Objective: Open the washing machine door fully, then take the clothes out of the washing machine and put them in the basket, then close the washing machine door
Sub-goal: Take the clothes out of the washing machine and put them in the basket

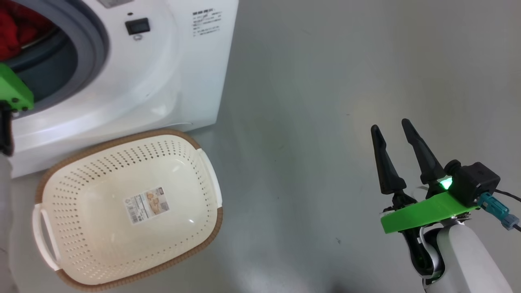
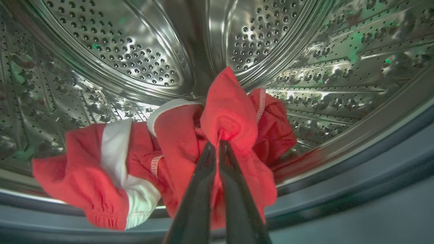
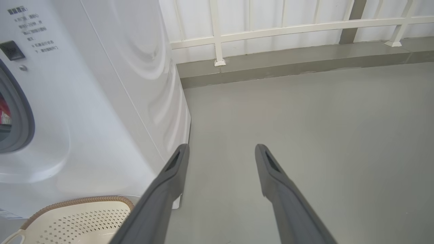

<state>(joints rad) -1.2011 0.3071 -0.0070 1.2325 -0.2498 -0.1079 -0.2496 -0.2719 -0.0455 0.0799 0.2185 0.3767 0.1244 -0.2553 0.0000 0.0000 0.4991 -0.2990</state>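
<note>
Left wrist view: left gripper (image 2: 217, 142) is inside the steel drum (image 2: 135, 51). Fingers are pinched together w/ a fold of red fabric caught btwn the tips, so it has hold of the clothes (image 2: 176, 159). The clothes are a red bundle w/ a white stripe & white trim, lying on the drum's lower wall just behind the grey rubber ring (image 2: 390, 176). The gripped fold bunches up past the tips.

Head view: washing machine (image 1: 163, 81) is top left, opening uncovered, w/ a bit of red fabric visible inside at the frame edge. The left arm's green mount (image 1: 14, 87) sits in front of the opening. The cream basket (image 1: 130, 138) is on the floor (image 1: 325, 81) right in front of the machine, rim close against its base, paper label (image 1: 147, 204) on its bottom.

Well apart to the right, the right gripper (image 1: 389, 125) is over the floor, fingers spread wide, nothing btwn them. Right wrist view agrees: fingers apart, w/ the machine's side & a basket corner to their left and a white railing (image 3: 271, 28) in the bkgd.
</note>
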